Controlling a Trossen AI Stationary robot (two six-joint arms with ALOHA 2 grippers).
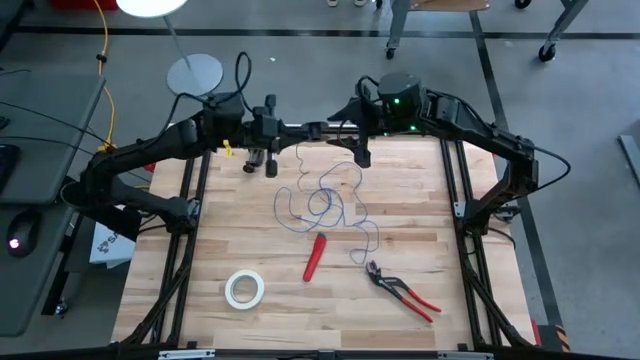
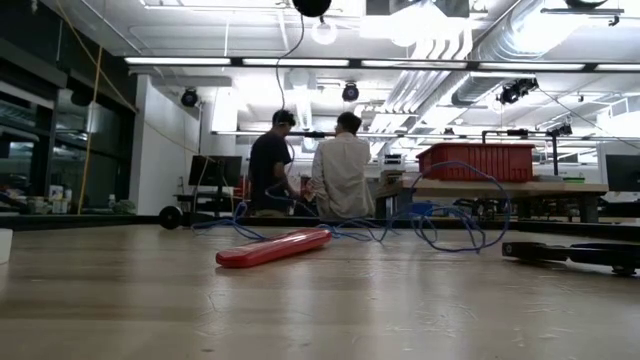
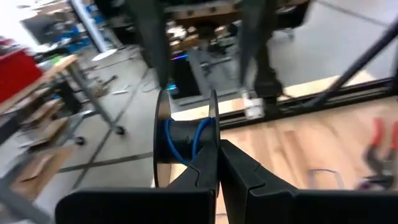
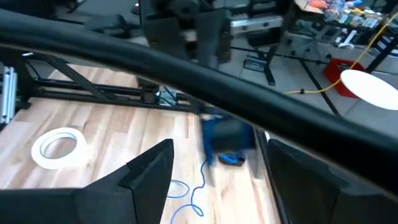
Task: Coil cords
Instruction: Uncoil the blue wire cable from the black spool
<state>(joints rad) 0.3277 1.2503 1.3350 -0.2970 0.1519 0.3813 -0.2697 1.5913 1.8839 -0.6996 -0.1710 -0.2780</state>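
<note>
Grey floor (ceiling striplights)

Left claw closed, right claw agape

Spool blurred in right wrist view; pliers blurred, cut by edge in left wrist view.

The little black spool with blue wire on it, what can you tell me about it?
The small black round spool has two thin flat discs with a dark core between them, wrapped with a few turns of thin blue wire. The left gripper pinches one disc's rim and holds it above the table's far edge; more wire lies in loose loops on the wood.
</note>
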